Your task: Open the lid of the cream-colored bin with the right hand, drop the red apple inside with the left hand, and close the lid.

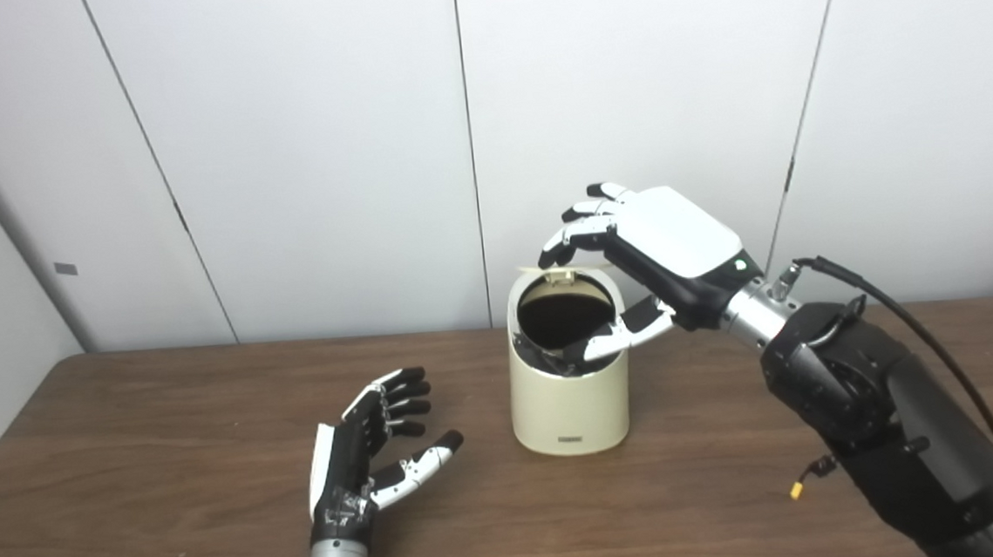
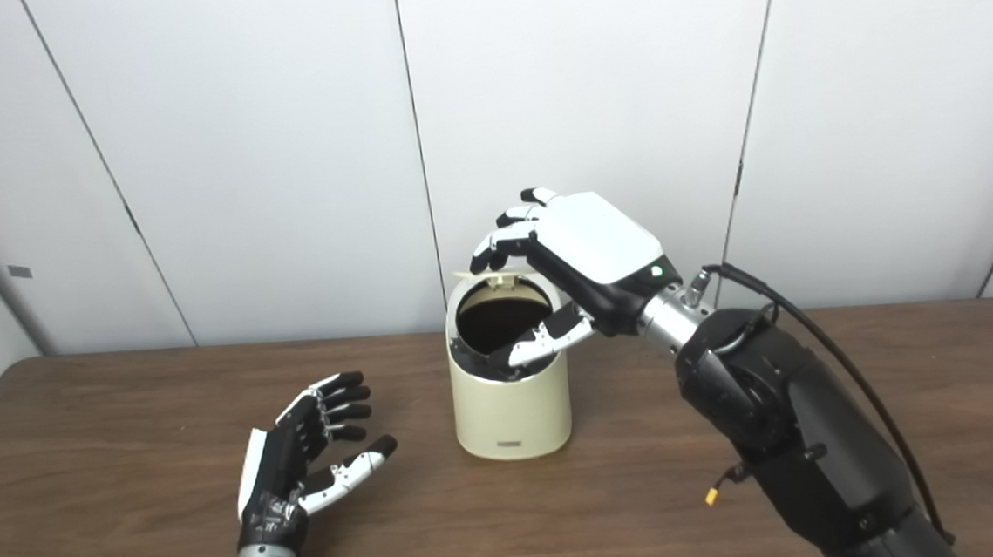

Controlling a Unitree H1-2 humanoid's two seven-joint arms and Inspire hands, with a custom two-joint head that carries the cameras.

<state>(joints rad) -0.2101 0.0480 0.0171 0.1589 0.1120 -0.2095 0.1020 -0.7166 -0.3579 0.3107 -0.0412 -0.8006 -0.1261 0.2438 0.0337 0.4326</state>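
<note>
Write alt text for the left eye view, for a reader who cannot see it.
A robot's right hand is on the raised lid of a cream-colored cylindrical bin, thumb at its open rim, on a brown wooden table. The left hand rests open and empty to the bin's left; no apple is visible.

Two head cameras side by side — downward, same table (image 1: 171,502).
</note>
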